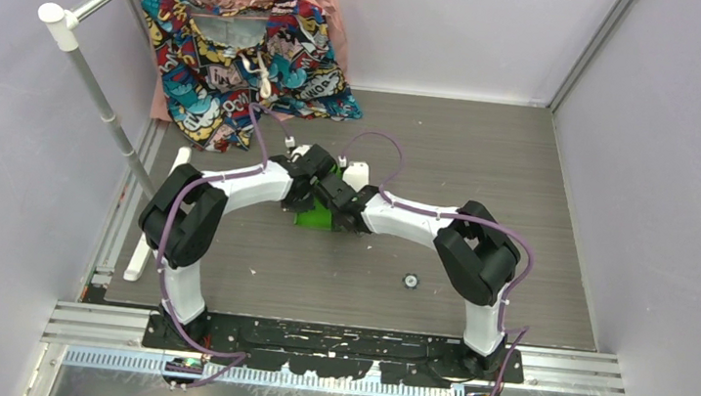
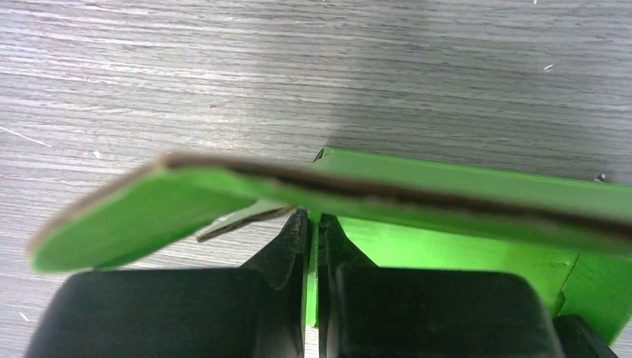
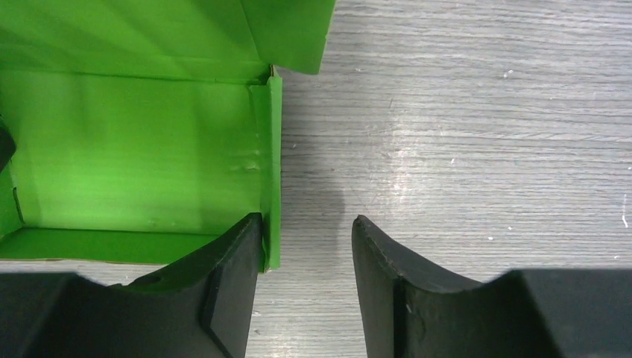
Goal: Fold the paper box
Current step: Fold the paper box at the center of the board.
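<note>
Top external view: the paper box (image 1: 315,217) lies on the table (image 1: 526,177) just toward nine o'clock of its middle, under both wrists where your two arms meet.

Your left gripper (image 2: 314,224) is pinched tight on a thin green wall of the box. In its wrist view a sliver of card shows between the fingers, and a round-ended flap runs across above them from nine to three o'clock.

Your right gripper (image 3: 307,227) has its jaws apart. The box's side wall rests against the finger at seven o'clock, and the finger at five o'clock hangs over bare table. It clamps nothing.

Treat this card as light, thin and springy. The flaps will likely swing back along their creases, and the whole box would probably skate on the smooth tabletop if the left pinch let go. The inner face looks glossy, so expect some slip. The wall near its upright fold already looks faintly rippled, so a hard squeeze may dent it. Take hold at a wall's free edge close to a corner crease, where the card is stiffest, rather than mid-panel.
</note>
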Robot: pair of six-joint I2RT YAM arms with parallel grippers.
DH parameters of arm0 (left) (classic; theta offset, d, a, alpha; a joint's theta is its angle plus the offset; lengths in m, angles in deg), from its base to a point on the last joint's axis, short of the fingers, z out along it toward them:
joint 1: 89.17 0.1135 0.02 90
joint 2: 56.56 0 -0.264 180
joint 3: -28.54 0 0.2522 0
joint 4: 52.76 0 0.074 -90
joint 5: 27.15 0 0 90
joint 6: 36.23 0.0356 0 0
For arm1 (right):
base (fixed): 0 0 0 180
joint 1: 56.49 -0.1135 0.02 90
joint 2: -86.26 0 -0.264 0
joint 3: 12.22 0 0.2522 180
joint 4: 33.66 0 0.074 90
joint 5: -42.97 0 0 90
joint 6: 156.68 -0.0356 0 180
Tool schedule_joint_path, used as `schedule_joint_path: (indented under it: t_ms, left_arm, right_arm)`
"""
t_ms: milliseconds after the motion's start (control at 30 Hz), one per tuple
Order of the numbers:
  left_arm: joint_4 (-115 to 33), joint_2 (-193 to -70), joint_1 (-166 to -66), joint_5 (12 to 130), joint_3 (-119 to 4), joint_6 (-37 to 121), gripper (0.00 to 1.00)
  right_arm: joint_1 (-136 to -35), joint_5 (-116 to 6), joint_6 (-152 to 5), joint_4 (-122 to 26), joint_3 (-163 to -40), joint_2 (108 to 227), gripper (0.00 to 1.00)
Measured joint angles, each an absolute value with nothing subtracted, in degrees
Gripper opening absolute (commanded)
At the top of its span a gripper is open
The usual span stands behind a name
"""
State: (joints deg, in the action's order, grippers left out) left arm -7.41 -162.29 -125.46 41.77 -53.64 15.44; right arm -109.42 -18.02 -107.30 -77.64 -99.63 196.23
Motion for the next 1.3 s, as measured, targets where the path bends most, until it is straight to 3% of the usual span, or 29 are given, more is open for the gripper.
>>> schedule_joint_path:
  t_ms: [233,400,633,700,867,933,967,1033,1067,1133,1300]
  left_arm:
    - [-6.9,-162.29,-125.46,41.51,-53.64,15.44,0.0]
    - [-6.8,-162.27,-125.46,42.1,-53.64,15.4,0.0]
    - [-6.6,-162.18,-125.05,43.01,-53.67,15.35,0.0]
    - [-6.47,-162.18,-124.7,43.12,-53.78,15.33,0.0]
    - [-5.51,-162.22,-123.91,43.69,-54.3,15.2,0.0]
    - [-5.03,-162.36,-123.56,44.3,-54.65,15.2,0.0]
    - [-4.83,-162.47,-123.45,44.39,-54.8,15.2,0.0]
    - [-4.54,-162.6,-123.39,44.59,-55.04,15.24,0.0]
    - [-4.39,-162.64,-123.39,44.54,-55.17,15.42,0.0]
    - [-4.0,-162.9,-123.39,43.6,-55.2,15.94,0.0]
    - [-3.76,-163.03,-123.39,43.41,-55.39,16.71,0.0]
  right_arm:
    - [-109.48,-20.11,-107.59,-77.4,-99.61,196.23,0.32]
    - [-109.53,-21.1,-107.76,-77.0,-99.58,196.25,0.28]
    - [-109.53,-21.67,-107.94,-77.75,-100.96,197.39,0.14]
    - [-109.53,-21.69,-108.02,-77.86,-101.64,198.02,0.02]
    - [-109.53,-21.62,-108.33,-79.08,-103.56,199.31,0.01]
    - [-109.53,-21.6,-108.29,-79.91,-104.55,199.86,0.07]
    - [-109.53,-21.6,-108.29,-80.02,-104.63,199.9,0.16]
    - [-109.53,-21.64,-108.29,-80.26,-104.76,199.88,0.47]
    - [-109.53,-21.49,-108.4,-80.3,-104.79,199.86,0.53]
    - [-109.53,-20.14,-107.35,-81.72,-104.96,199.47,0.56]
    - [-109.53,-19.02,-106.41,-82.93,-105.42,199.42,0.52]
